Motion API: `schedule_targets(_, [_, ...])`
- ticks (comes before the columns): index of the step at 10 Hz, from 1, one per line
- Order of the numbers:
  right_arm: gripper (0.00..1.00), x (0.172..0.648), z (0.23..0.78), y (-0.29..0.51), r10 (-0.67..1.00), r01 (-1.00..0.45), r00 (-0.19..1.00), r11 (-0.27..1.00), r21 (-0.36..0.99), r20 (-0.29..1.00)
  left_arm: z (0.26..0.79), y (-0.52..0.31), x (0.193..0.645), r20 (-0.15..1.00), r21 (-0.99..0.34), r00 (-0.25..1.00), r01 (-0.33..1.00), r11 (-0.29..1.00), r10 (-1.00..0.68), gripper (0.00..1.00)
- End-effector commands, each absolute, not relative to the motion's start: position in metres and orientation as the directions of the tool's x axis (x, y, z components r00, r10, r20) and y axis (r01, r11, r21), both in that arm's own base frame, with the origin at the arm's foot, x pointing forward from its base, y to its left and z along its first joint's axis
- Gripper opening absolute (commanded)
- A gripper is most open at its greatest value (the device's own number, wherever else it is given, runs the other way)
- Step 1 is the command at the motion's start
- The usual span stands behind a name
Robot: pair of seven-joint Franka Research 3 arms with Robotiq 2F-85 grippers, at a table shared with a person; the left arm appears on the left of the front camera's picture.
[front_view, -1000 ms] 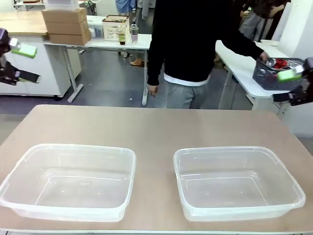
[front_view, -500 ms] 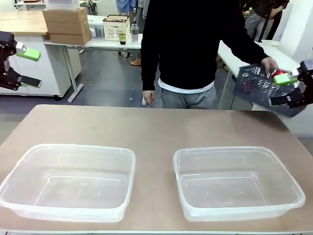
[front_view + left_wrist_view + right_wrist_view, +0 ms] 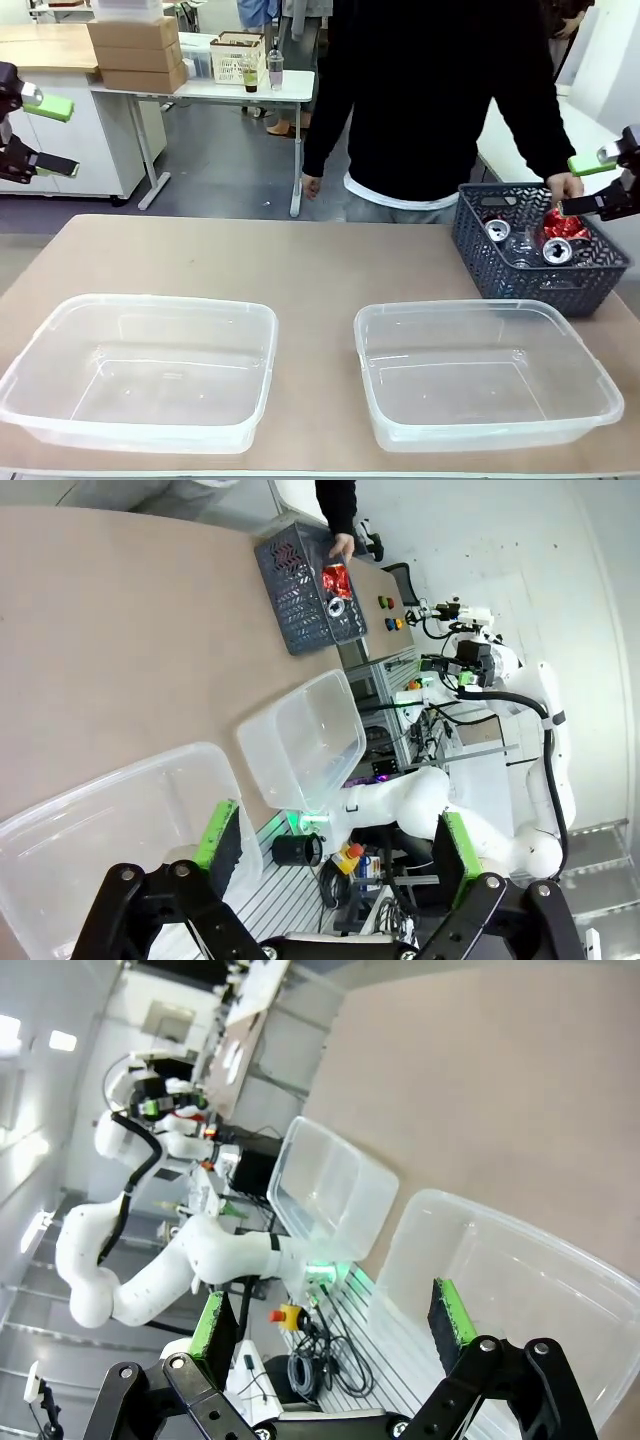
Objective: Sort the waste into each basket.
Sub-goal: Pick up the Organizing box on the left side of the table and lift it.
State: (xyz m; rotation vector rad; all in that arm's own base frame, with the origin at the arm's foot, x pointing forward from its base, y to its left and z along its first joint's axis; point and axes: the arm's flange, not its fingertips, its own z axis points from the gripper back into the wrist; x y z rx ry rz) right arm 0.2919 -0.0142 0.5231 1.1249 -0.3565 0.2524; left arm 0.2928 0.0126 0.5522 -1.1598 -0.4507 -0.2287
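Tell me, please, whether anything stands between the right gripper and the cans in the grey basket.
Yes: the person's hand rests on the basket's far rim beside the red can, close by the open right gripper in the front view. The basket's walls also ring the cans, so they look reachable from above only.

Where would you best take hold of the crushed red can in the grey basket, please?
Probably across the crushed red can's sides, straight down from above: the dark grey basket's walls block the sides, and the can lies on top. First let the person's hand clear the rim.
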Motion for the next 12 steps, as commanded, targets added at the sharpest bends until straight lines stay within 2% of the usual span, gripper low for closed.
schedule_targets(1, [1.0,0.296,0.523,-0.011,0.02,-0.403,0.903,0.389,0.828,0.43,0.553,0.01,0.294,0.478,-0.824,0.877,0.428,0.372,0.051,1.0])
schedule_targets(3, [1.0,0.292,0.523,-0.013,0.017,-0.373,0.915,0.41,0.832,0.402,0.552,0.012,0.293,0.456,-0.829,0.888,0.401,0.391,0.056,1.0])
schedule_targets(4, [1.0,0.301,0.53,0.014,0.03,-0.393,0.906,0.429,0.813,0.423,0.549,0.019,0.295,0.437,-0.782,0.896,0.424,0.457,-0.084,1.0])
schedule_targets(5, [1.0,0.318,0.538,0.082,0.078,-0.401,0.905,0.487,0.776,0.418,0.552,0.046,0.293,0.417,-0.616,0.881,0.454,0.643,-0.222,1.0])
schedule_targets(6, [1.0,0.324,0.54,0.16,0.169,-0.438,0.893,0.541,0.718,0.417,0.554,0.074,0.28,0.372,-0.396,0.882,0.434,0.809,-0.291,1.0])
schedule_targets(8, [1.0,0.289,0.517,0.289,0.426,-0.568,0.822,0.565,0.599,0.377,0.542,0.095,0.223,0.26,-0.298,0.91,0.394,0.87,-0.323,1.0])
schedule_targets(9, [1.0,0.269,0.493,0.321,0.553,-0.637,0.761,0.541,0.549,0.338,0.524,0.082,0.203,0.315,-0.336,0.899,0.405,0.85,-0.304,1.0])
schedule_targets(10, [1.0,0.268,0.473,0.325,0.561,-0.641,0.761,0.572,0.512,0.326,0.513,0.064,0.205,0.439,-0.407,0.859,0.451,0.795,-0.263,1.0])
schedule_targets(11, [1.0,0.244,0.504,0.301,0.466,-0.585,0.805,0.52,0.623,0.367,0.513,0.054,0.221,0.551,-0.505,0.824,0.459,0.731,-0.137,1.0])
schedule_targets(12, [1.0,0.244,0.504,0.301,0.466,-0.585,0.805,0.52,0.623,0.367,0.531,0.091,0.215,0.32,-0.343,0.901,0.397,0.851,-0.292,1.0])
